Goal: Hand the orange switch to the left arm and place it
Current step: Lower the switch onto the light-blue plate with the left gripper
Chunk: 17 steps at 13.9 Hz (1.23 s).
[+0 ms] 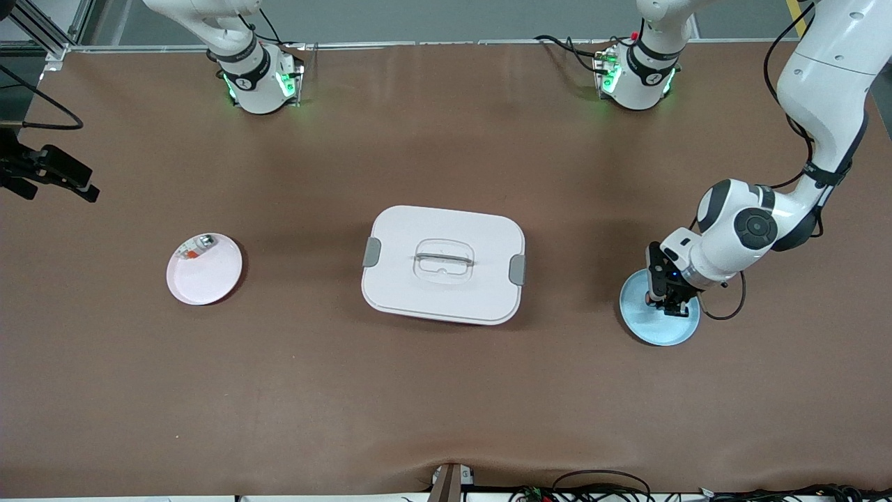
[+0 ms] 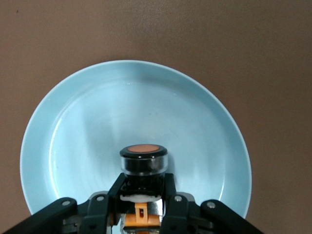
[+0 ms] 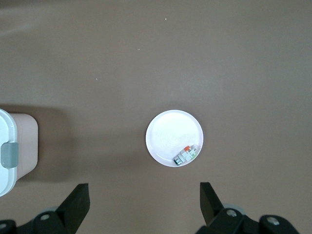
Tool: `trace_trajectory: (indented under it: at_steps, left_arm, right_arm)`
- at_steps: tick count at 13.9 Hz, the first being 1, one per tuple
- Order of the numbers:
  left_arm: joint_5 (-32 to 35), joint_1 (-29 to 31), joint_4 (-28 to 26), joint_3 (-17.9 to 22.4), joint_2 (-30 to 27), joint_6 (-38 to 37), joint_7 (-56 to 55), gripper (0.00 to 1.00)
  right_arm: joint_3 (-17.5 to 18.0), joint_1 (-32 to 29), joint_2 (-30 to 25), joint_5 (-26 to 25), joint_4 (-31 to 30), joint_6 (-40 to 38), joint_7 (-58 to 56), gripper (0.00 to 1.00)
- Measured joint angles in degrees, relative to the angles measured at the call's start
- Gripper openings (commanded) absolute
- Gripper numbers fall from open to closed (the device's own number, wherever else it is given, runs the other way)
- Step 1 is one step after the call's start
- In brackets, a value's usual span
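We see the left gripper [image 2: 142, 195] clenched on the orange switch [image 2: 144, 161], cap outward along the fingers, over the blue plate [image 2: 73, 122]; the right gripper [image 3: 144, 202] waits released.

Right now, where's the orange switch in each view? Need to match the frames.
Front view: orange switch barely shows, in the left pincer over the blue plate, toward the left arm's end of the table.
Left wrist view: orange switch clamped in the left pincer, over the plate.
Right wrist view: not in it.
Shared landmark: the blue plate, front and left wrist views.
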Motion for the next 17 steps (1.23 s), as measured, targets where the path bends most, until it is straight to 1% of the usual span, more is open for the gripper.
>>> trace_trajectory:
  at_steps: [1, 2, 3, 8, 11, 13, 17]
  left_arm:
    - [0.0, 0.0, 0.3, 0.0, 0.3, 0.0, 0.0, 0.15]
    - [0.0, 0.0, 0.6, 0.0, 0.5, 0.0, -0.1, 0.42]
    - [0.0, 0.0, 0.8, 0.0, 0.6, 0.0, -0.1, 0.99]
    - [-0.1, 1.1, 2.0, 0.0, 0.7, 0.0, -2.9, 1.0]
    - [-0.7, 1.3, 3.1, -1.1, 0.3, -1.2, -9.3, 1.0]
    - [-2.3, 1.3, 4.7, -2.7, -0.9, -5.6, -14.6, 1.0]
    - [-8.6, 1.3, 11.0, -5.6, -3.1, -17.9, -21.1, 1.0]
  right_arm:
    - [0.0, 0.0, 0.1, 0.0, 0.0, 0.0, 0.0, 1.0]
    - [0.0, 0.0, 0.1, 0.0, 0.0, 0.0, 0.0, 1.0]
    - [0.0, 0.0, 0.2, 0.0, 0.0, 0.0, 0.0, 1.0]
    - [0.0, -0.1, 0.2, 0.0, 0.1, 0.0, 0.0, 1.0]
    - [0.0, -0.1, 0.2, 0.0, 0.1, 0.0, 0.0, 1.0]
    - [-0.1, -0.1, 0.2, 0.0, 0.1, 0.0, 0.0, 1.0]
    - [-0.1, -0.1, 0.2, 0.0, 0.1, 0.0, 0.0, 1.0]
